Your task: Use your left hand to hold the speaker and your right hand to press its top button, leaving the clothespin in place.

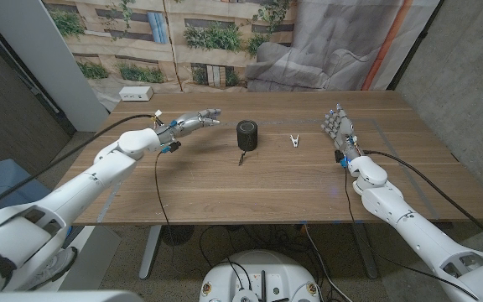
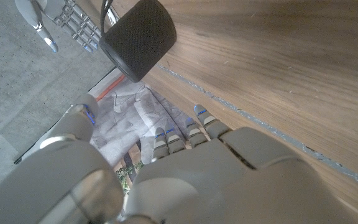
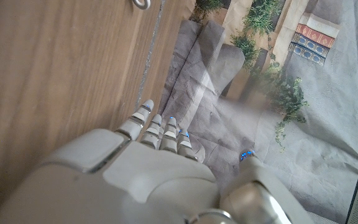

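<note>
A black cylindrical speaker [image 1: 246, 134] stands upright near the middle of the wooden table [image 1: 250, 189]. A short dark strap trails from it toward the front. A small pale clothespin [image 1: 293, 140] lies just right of the speaker, apart from it. My left hand [image 1: 189, 124] hovers left of the speaker with its fingers stretched toward it, a gap between them, holding nothing. In the left wrist view the speaker [image 2: 138, 38] sits beyond my left hand's fingers [image 2: 185, 134]. My right hand [image 1: 339, 130] stays right of the clothespin, fingers spread and empty. The right wrist view looks over the back of this hand [image 3: 160, 168].
A white power strip [image 1: 136, 94] lies at the table's back left corner. A printed backdrop and grey cloth [image 1: 325, 50] hang behind the far edge. Bare wood stretches across the front half of the table.
</note>
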Robot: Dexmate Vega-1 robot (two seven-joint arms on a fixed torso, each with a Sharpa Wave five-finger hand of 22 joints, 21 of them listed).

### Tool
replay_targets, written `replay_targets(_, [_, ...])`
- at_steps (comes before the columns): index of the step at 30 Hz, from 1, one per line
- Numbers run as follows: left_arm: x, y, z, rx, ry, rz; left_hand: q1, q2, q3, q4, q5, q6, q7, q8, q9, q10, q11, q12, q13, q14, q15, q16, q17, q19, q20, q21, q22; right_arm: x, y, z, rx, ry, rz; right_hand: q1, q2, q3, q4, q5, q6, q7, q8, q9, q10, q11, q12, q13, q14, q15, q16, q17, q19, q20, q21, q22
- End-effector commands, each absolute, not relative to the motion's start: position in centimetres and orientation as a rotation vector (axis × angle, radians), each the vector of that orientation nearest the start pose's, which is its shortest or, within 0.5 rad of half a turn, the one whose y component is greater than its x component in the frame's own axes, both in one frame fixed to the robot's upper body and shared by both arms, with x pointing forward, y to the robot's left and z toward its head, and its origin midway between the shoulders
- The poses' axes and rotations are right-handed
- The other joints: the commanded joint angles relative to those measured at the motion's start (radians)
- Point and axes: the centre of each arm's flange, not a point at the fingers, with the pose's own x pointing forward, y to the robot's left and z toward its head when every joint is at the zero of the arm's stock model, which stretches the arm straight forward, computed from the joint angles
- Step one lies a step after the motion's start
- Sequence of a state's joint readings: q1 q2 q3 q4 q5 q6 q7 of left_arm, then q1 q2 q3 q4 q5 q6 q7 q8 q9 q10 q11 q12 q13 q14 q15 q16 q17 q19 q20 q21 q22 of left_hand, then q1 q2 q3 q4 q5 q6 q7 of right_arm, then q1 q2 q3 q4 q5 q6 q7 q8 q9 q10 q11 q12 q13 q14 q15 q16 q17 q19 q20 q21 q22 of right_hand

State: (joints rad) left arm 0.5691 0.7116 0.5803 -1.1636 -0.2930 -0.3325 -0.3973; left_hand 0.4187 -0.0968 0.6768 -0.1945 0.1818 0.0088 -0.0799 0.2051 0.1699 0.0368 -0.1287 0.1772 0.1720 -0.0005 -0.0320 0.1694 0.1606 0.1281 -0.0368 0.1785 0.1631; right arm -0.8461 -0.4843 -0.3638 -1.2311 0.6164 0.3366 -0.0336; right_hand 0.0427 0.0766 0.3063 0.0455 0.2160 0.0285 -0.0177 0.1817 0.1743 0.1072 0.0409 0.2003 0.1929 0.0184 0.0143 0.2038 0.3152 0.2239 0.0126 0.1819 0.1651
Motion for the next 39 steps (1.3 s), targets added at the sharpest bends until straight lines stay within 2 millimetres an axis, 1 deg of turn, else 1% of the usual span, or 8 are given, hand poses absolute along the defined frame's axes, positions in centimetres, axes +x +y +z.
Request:
replay_targets(1, [67.4, 28.3, 2.2, 0.840, -0.513, -0.584, 0.042, -0.020, 0.012, 0.002, -0.003, -0.020, 0.011, -0.006, 0.005, -0.044, 0.009, -0.004, 0.003, -0.030, -0.118, -0.001, 0.006, -0.023, -0.089, -0.003, 0.001, 66.1, -30.8, -5.0, 0.035, -0.572, 0.108, 0.003, 0.014, 0.003, -0.009, 0.000, 0.006, -0.007, 0.005, 0.003, 0.004, -0.005, -0.001, 0.003, 0.008, 0.006, 0.006, 0.002, 0.007, 0.006, 0.007, 0.003])
replay_targets(5, [67.7, 27.7, 2.2, 0.892, -0.513, -0.603, 0.070, -0.037, 0.011, 0.003, -0.002, -0.035, 0.020, -0.008, 0.005, -0.082, 0.019, -0.007, 0.003, -0.057, -0.104, -0.002, 0.006, -0.043, -0.091, -0.005, 0.002, 66.1, -30.9, -4.9, 0.034, -0.574, 0.104, 0.003, 0.015, 0.003, -0.010, 0.000, 0.006, -0.007, 0.005, 0.003, 0.005, -0.005, -0.001, 0.003, 0.008, 0.006, 0.006, 0.001, 0.007, 0.007, 0.007, 0.003])
replay_targets(14, [68.0, 26.7, 2.2, 0.956, -0.513, -0.617, 0.099, -0.053, 0.009, 0.005, -0.001, -0.068, 0.021, -0.014, 0.005, -0.111, 0.022, -0.005, 0.003, -0.082, -0.100, -0.002, 0.007, -0.078, -0.087, -0.009, 0.002, 66.1, -31.3, -4.8, 0.037, -0.575, 0.098, 0.004, 0.017, 0.003, -0.012, -0.001, 0.007, -0.005, 0.006, 0.003, 0.005, -0.004, -0.001, 0.003, 0.008, 0.005, 0.008, -0.001, 0.007, 0.007, 0.007, 0.003])
replay_targets(26, [68.2, 25.6, 1.9, 1.006, -0.524, -0.589, 0.122, -0.058, 0.008, 0.006, 0.001, -0.090, 0.017, -0.015, 0.005, -0.132, 0.023, -0.003, 0.003, -0.097, -0.099, 0.000, 0.007, -0.098, -0.083, -0.007, 0.002, 66.6, -31.6, -5.1, 0.046, -0.572, 0.102, 0.004, 0.019, 0.002, -0.014, -0.002, 0.007, -0.006, 0.006, 0.003, 0.006, -0.003, -0.001, 0.003, 0.010, 0.006, 0.009, -0.003, 0.006, 0.008, 0.007, 0.003])
replay_targets(31, [68.5, 24.9, 1.6, 1.033, -0.529, -0.582, 0.133, -0.058, 0.009, 0.006, 0.002, -0.093, 0.011, -0.013, 0.005, -0.129, 0.016, 0.001, 0.003, -0.093, -0.104, 0.004, 0.007, -0.108, -0.081, -0.008, 0.002, 66.6, -31.8, -5.3, 0.054, -0.573, 0.101, 0.004, 0.020, 0.003, -0.015, -0.002, 0.008, -0.006, 0.006, 0.003, 0.005, -0.005, -0.001, 0.003, 0.010, 0.006, 0.010, -0.004, 0.006, 0.007, 0.006, 0.003])
replay_targets(36, [68.8, 24.1, 1.3, 1.061, -0.536, -0.568, 0.151, -0.059, 0.009, 0.007, 0.003, -0.097, 0.007, -0.010, 0.005, -0.131, 0.016, 0.003, 0.003, -0.089, -0.106, 0.006, 0.006, -0.132, -0.046, -0.009, 0.002, 66.4, -32.1, -5.5, 0.056, -0.574, 0.098, 0.004, 0.021, 0.003, -0.015, -0.003, 0.008, -0.007, 0.006, 0.003, 0.004, -0.005, -0.002, 0.003, 0.011, 0.006, 0.011, -0.004, 0.006, 0.008, 0.006, 0.003])
replay_targets(37, [68.8, 24.0, 1.3, 1.063, -0.536, -0.567, 0.155, -0.059, 0.009, 0.007, 0.003, -0.096, 0.006, -0.009, 0.005, -0.131, 0.016, 0.004, 0.003, -0.088, -0.105, 0.007, 0.006, -0.143, -0.040, -0.011, 0.002, 66.3, -32.2, -5.5, 0.056, -0.574, 0.096, 0.004, 0.021, 0.003, -0.015, -0.003, 0.008, -0.007, 0.006, 0.003, 0.004, -0.005, -0.002, 0.003, 0.011, 0.006, 0.011, -0.004, 0.006, 0.008, 0.006, 0.003])
replay_targets(39, [69.0, 23.8, 1.2, 1.070, -0.537, -0.562, 0.160, -0.060, 0.008, 0.007, 0.003, -0.091, 0.006, -0.006, 0.005, -0.121, 0.016, 0.008, 0.003, -0.081, -0.107, 0.009, 0.006, -0.144, -0.039, -0.009, 0.002, 66.2, -32.3, -5.6, 0.057, -0.574, 0.093, 0.004, 0.021, 0.003, -0.015, -0.003, 0.008, -0.007, 0.006, 0.003, 0.004, -0.006, -0.002, 0.003, 0.011, 0.006, 0.011, -0.005, 0.006, 0.008, 0.007, 0.003])
